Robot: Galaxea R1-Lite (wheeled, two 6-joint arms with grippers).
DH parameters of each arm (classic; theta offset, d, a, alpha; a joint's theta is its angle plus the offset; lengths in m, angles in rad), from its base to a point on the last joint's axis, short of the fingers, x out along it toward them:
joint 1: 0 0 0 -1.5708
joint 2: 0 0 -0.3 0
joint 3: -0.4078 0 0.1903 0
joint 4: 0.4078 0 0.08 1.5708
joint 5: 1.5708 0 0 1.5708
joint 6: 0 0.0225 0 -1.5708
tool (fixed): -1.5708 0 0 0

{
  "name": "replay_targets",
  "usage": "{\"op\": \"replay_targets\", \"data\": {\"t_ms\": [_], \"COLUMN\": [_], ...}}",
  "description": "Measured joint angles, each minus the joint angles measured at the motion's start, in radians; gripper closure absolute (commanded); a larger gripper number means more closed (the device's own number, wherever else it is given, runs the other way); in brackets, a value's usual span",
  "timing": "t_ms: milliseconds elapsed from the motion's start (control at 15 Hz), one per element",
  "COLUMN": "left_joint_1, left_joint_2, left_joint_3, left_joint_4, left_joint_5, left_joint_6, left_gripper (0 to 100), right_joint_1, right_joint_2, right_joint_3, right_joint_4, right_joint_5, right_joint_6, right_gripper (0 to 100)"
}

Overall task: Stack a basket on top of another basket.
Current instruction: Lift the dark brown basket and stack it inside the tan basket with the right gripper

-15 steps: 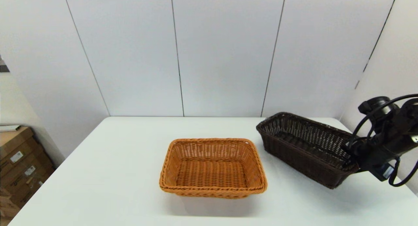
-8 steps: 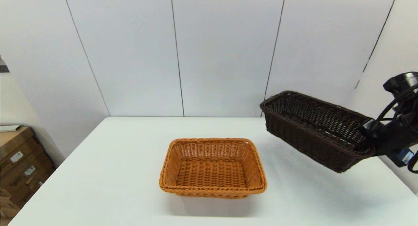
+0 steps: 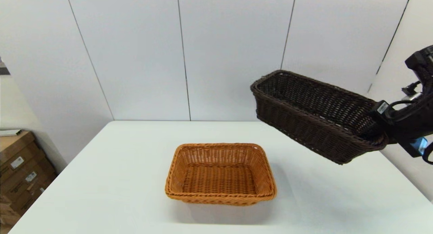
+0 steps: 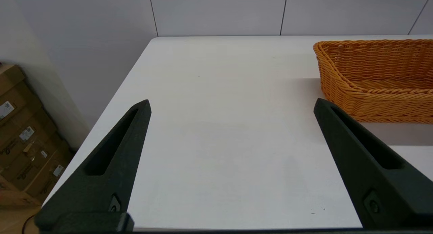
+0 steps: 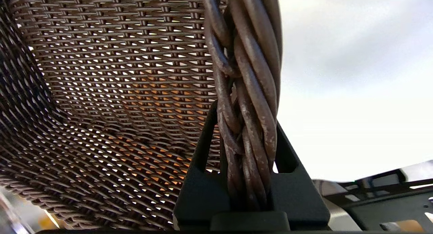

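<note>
The dark brown basket (image 3: 314, 115) hangs in the air above the table's right side, tilted, its far end higher. My right gripper (image 3: 379, 132) is shut on the braided rim (image 5: 247, 92) of its near short end, one finger inside and one outside the wall. The orange-tan basket (image 3: 220, 173) rests upright on the white table (image 3: 118, 180) at the centre, down and to the left of the lifted one. In the left wrist view my left gripper (image 4: 231, 105) stands open over bare table, with the orange-tan basket (image 4: 375, 78) off to its right.
Cardboard boxes (image 3: 20, 166) are stacked on the floor beyond the table's left edge. White wall panels (image 3: 216, 54) close off the back and right sides, the right one close behind my right arm.
My right gripper has lifted the dark basket off the table and carried it up and leftward, toward the orange-tan basket. The orange-tan basket has not moved.
</note>
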State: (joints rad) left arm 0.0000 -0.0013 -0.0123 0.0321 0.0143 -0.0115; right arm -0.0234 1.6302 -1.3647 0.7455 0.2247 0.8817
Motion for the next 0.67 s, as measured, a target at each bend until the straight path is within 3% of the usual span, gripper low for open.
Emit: {"op": "replay_targets", "data": {"t_ms": [333,667], "left_joint_1": [0.0,0.0], "left_joint_2": [0.0,0.0], "left_joint_3": [0.0,0.0], "left_joint_4": [0.0,0.0], "left_joint_5": [0.0,0.0], "left_joint_6": [0.0,0.0], "left_gripper": [0,0], "right_joint_1": [0.193,0.316], "right_joint_2": [0.01,0.047], "right_joint_3": [-0.003,-0.003], "right_joint_4": [0.0,0.044], "right_joint_5": [0.001,0.001], "right_joint_6": [-0.054,-0.223], "right_gripper": [100,100]}}
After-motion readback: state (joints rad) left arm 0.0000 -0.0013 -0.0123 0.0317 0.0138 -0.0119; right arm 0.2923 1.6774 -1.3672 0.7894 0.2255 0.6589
